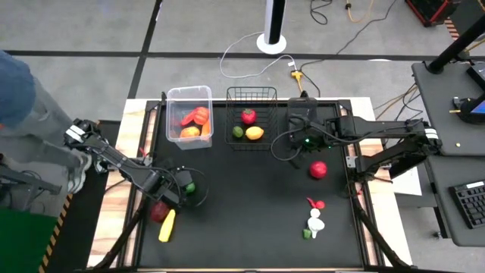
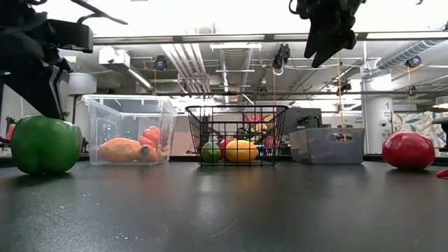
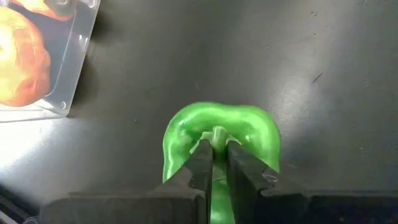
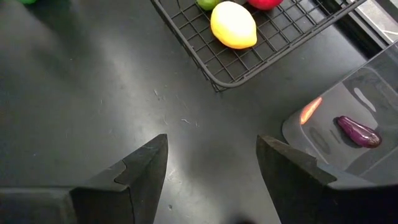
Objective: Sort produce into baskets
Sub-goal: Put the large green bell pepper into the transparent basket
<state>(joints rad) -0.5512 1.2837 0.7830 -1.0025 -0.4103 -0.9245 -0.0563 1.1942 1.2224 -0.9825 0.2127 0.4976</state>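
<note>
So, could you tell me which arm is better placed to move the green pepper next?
Left: its hand is shut on the pepper's stem; the right hand hangs open near the wire basket.

- The high view looks straight down on the whole black table, from far above.
- The low view sits at table height and faces the baskets at 12 o'clock.
- Each wrist view looks down at the table from close.
- Left wrist and low views share the green pepper.
</note>
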